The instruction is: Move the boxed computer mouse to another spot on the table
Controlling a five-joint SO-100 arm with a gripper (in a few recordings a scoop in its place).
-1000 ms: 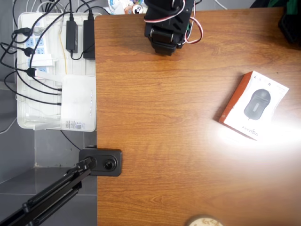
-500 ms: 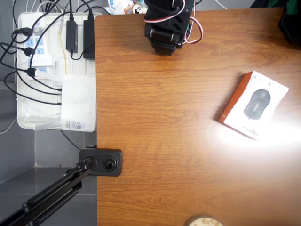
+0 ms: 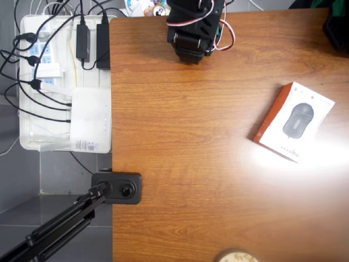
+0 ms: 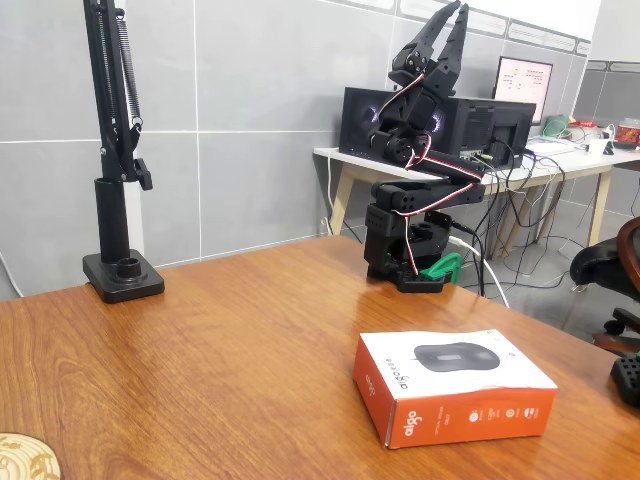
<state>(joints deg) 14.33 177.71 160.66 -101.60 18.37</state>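
In the overhead view, a white tray (image 3: pixel 65 82) of power strips and cables is seen just off the left edge of the table (image 3: pixel 191 180), with a plain white box (image 3: pixel 91 119) lying in it. A black camera mount (image 3: pixel 117 187) is clamped at the left edge, lower down; in the fixed view the same black stand (image 4: pixel 118 190) is seen at the far left corner. The black arm (image 3: pixel 193 27) is seated at the top edge of the table in the overhead view. In the fixed view the arm is folded upward and the gripper (image 4: pixel 447 22) is raised high above the base, pointed at the ceiling, its two fingers slightly parted with nothing held between them. The boxed mouse (image 3: pixel 294 121) is found lying flat near the right edge in the overhead view, turned at an angle, well apart from the arm. In the fixed view the box (image 4: pixel 452 385) is seen near the front edge, its orange side faced toward the camera.
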